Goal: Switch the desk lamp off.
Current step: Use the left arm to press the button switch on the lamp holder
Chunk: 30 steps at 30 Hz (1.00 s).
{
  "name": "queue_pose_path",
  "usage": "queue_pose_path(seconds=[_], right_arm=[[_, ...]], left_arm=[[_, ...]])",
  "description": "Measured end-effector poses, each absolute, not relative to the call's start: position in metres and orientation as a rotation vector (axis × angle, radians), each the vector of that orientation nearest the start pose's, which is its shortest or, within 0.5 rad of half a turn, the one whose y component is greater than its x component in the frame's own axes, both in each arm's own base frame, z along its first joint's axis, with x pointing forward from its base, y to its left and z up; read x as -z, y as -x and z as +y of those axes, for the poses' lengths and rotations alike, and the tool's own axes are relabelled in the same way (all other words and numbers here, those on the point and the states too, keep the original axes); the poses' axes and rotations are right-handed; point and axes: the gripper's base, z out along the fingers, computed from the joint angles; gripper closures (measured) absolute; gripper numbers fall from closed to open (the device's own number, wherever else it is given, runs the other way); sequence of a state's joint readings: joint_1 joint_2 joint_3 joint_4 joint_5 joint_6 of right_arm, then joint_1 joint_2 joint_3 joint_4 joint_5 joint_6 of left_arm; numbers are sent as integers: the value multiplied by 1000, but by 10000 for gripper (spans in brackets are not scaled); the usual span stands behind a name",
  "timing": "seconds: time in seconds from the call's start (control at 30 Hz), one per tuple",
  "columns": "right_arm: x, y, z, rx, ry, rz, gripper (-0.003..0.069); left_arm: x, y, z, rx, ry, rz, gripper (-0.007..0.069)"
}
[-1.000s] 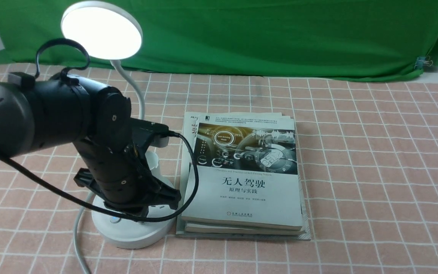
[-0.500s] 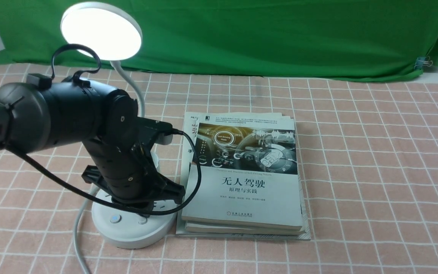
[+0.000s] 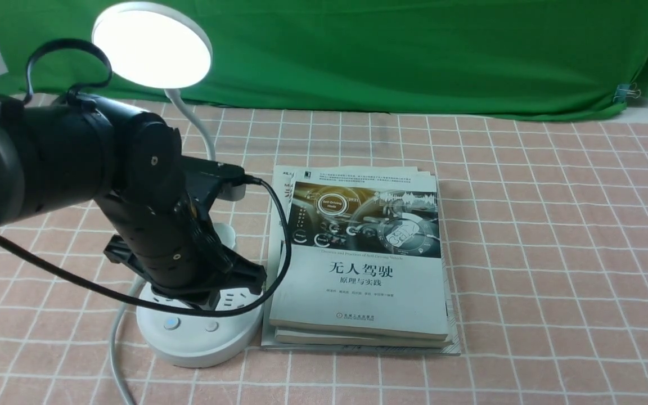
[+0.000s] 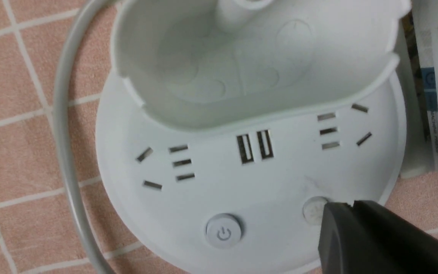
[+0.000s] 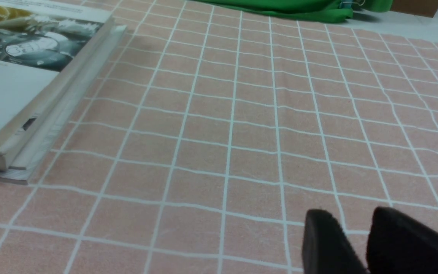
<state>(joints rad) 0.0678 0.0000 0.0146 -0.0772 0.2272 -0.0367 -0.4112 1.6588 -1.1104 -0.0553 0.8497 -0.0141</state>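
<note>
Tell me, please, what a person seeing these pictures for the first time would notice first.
The glowing round head of the desk lamp, at the far left of the front view, draws the eye first. Next comes the bulky black left arm leaning over the lamp's base, its tool at the edge of the plain button there. A stack of books lies just right of the base.

Right of the desk lamp [image 3: 200,343], a stack of books [image 3: 360,259] lies just beside its base — no passage between. Its cord [image 3: 112,343] curves along the other side. Past the books, away from the lamp, the worktop [image 3: 554,253] is open — up to the green cloth [image 3: 414,56].
</note>
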Motion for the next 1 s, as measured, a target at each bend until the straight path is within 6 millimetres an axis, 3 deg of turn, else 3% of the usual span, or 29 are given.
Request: queue_pose_path(seconds=[0.33,0.63,0.77,1.0], right_arm=[[-188,-56,2,48,142,1719,419],[-188,-56,2,48,142,1719,419],[-188,-56,2,48,142,1719,419],[-188,-56,2,48,142,1719,419]], left_arm=[[-192,-299,-135,122,-537,2938,622],[-199,-297,-134,128,-537,2926,622],[-216,-292,-132,142,-531,2879,622],[-211,-294,-133,141,-532,2883,622]])
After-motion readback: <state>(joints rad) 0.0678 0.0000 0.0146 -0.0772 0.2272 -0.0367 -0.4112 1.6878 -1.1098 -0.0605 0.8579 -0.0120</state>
